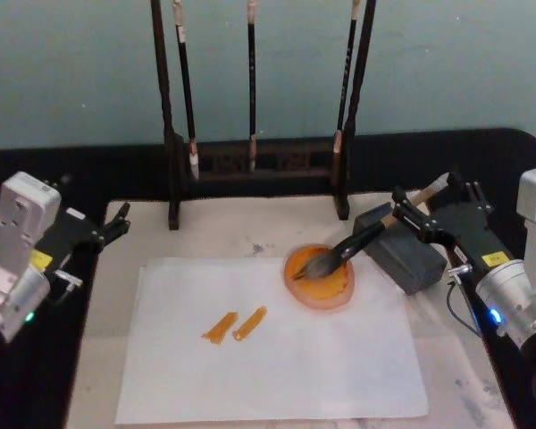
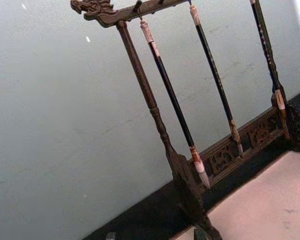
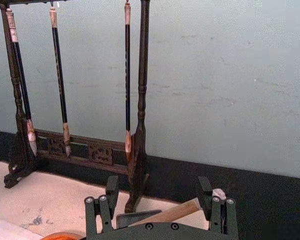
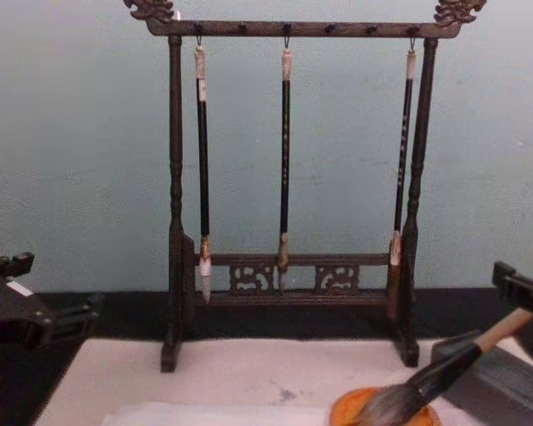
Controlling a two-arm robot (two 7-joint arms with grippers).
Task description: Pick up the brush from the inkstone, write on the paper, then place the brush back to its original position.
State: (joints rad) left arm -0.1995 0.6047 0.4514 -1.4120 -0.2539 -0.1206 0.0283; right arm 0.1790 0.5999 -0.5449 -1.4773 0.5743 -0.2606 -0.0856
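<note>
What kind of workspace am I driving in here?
Most likely a tabletop calligraphy station. A carved wooden rack hangs three thin brushes, a sheet of paper lies on a felt mat, and the big brush rests tip-down in an orange dish beside the right end effector.

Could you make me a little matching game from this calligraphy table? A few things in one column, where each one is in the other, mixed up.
Things:
1. the brush
2. the paper
3. thin black brushes
4. left gripper

Places:
A. hanging from the wooden rack at the back
B. bristles in the orange dish, handle leaning on the grey inkstone, between the right gripper fingers
C. off to the left of the mat, away from the work
D. flat on the mat, bearing two orange strokes

Pairs: 1-B, 2-D, 3-A, 4-C
</note>
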